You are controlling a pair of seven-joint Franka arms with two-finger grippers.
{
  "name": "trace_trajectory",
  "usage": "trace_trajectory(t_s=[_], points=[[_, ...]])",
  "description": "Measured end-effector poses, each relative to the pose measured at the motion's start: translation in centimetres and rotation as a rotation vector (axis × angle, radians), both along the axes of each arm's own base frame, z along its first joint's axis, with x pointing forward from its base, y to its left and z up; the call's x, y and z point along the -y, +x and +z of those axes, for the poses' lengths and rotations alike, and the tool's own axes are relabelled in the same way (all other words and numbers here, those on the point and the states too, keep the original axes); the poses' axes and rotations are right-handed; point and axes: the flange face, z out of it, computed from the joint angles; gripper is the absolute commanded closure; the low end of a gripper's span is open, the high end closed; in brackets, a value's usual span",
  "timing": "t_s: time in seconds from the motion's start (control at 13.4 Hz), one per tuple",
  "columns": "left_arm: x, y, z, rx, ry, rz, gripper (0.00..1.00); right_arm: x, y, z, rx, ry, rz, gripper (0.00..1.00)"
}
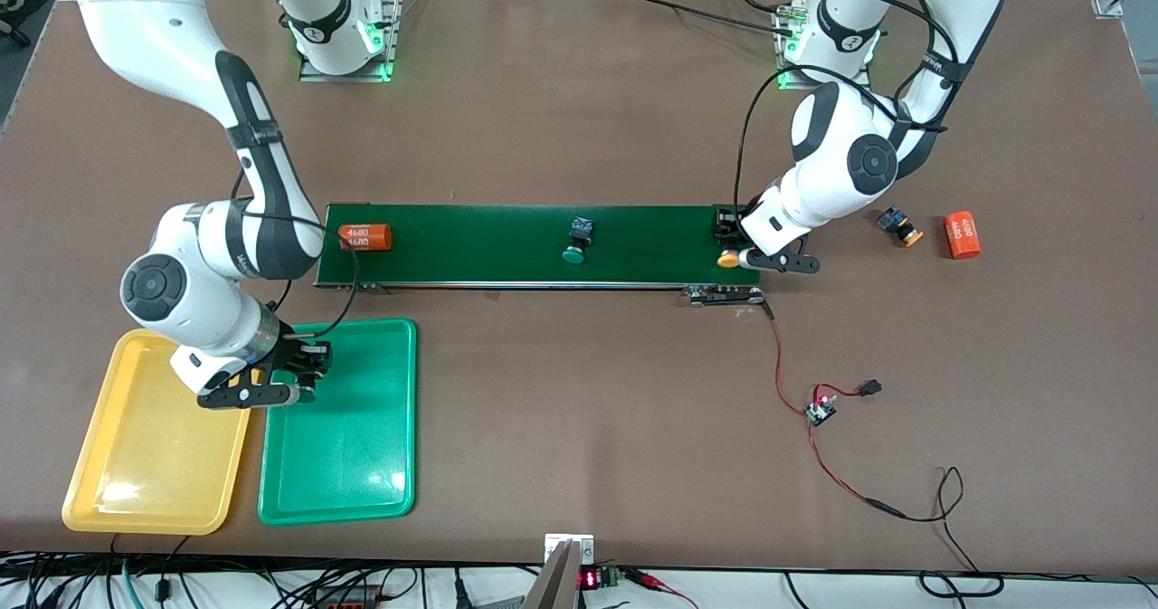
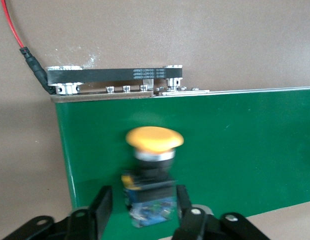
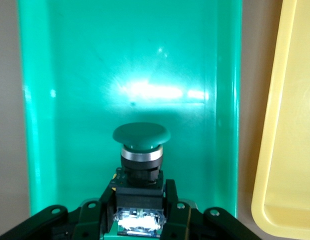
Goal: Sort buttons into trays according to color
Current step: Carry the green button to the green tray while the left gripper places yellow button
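Observation:
My left gripper (image 1: 735, 249) (image 2: 143, 197) is at the conveyor belt's (image 1: 470, 238) (image 2: 245, 150) end toward the left arm. It is open, with its fingers (image 2: 101, 200) standing apart on either side of an orange-capped button (image 1: 728, 259) (image 2: 154, 139) lying on the belt. Over the green tray (image 1: 362, 464) (image 3: 70, 100), near the edge beside the yellow tray (image 1: 136, 473) (image 3: 285, 150), my right gripper (image 1: 294, 378) (image 3: 140, 192) is shut on a green-capped button (image 3: 141, 135). Another green-capped button (image 1: 576, 240) lies mid-belt. A second orange-capped button (image 1: 900, 226) lies on the table, off the belt at the left arm's end.
An orange "4680" cylinder (image 1: 365, 236) lies on the belt at the right arm's end, and another (image 1: 963, 233) is on the table past the loose orange-capped button. Red and black wires with a small board (image 1: 821, 407) trail from the belt's motor bracket (image 1: 724, 295) toward the front camera.

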Motion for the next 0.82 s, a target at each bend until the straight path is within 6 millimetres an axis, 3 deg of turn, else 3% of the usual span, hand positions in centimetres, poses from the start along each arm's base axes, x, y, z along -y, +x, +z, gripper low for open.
trace_trajectory(t_s=[0.15,0.3,0.45,0.52,0.67,0.74,0.82], points=[[-0.2,0.5,0.6,0.014,-0.004,0.008,0.00,0.5,-0.1,-1.8,-0.023,-0.005,-0.004,0.91],[-0.6,1.2,2.5,0.031,-0.005,0.014,0.00,0.7,-0.2,-2.7,-0.033,-0.008,-0.006,0.86],[-1.5,1.5,5.7,0.011,0.004,0.009,0.00,0.8,-0.2,-3.1,-0.038,-0.009,-0.007,0.56],[-2.5,1.6,7.2,-0.001,0.012,0.015,0.00,0.8,-0.2,-3.3,-0.041,-0.009,-0.008,0.35],[-6.1,1.8,8.9,-0.028,0.037,0.050,0.00,1.0,-0.3,-3.6,-0.045,-0.010,-0.010,0.10],[-8.4,2.1,9.0,-0.034,0.077,0.047,0.00,1.1,-0.3,-3.6,-0.045,-0.010,-0.011,0.00],[-10.5,2.3,8.8,-0.031,0.136,0.019,0.00,1.1,-0.2,-3.6,-0.045,-0.010,-0.012,0.00]])
